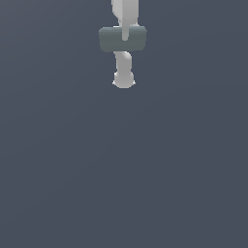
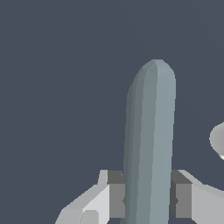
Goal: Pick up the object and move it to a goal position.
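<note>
The object (image 1: 109, 39) is a grey-green bar with rounded ends, lying level across the top of the exterior view. My gripper (image 1: 125, 36) comes down from the top edge, and one white finger crosses the bar's middle. In the wrist view the object (image 2: 148, 131) stands between the two grey pads (image 2: 117, 199), which press on both of its sides. My gripper (image 2: 148, 203) is shut on the object. The bar's near end runs out of the wrist view.
The white arm's lower links and base (image 1: 124, 77) show just below the bar in the exterior view. A rounded pale part (image 2: 217, 139) shows at the wrist view's edge. Plain dark blue-grey ground fills the rest of both views.
</note>
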{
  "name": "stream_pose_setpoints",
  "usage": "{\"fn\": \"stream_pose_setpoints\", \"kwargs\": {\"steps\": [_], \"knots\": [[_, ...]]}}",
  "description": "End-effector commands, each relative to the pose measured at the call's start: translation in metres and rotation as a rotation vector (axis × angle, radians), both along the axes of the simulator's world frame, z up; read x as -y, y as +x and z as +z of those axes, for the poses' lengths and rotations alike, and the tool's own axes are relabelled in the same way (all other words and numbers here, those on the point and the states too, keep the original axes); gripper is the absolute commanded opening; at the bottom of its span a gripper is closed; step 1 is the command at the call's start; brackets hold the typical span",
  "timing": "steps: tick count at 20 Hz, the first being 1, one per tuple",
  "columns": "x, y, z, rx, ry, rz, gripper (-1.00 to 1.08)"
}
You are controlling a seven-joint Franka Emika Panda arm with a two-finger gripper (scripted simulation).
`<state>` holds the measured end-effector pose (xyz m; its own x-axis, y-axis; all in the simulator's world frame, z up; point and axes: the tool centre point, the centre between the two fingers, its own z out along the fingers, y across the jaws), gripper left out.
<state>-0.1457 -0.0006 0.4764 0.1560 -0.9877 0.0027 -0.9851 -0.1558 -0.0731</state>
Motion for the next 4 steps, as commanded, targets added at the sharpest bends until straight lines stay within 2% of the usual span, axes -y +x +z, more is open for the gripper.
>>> {"fn": "stream_pose_setpoints", "kwargs": {"steps": [1,4], "knots": [[-0.0007,-0.0008,0.0026,-0.001,0.000,0.000,-1.00],[-0.0007,0.0002,0.0018,-0.001,0.000,0.000,-1.00]]}}
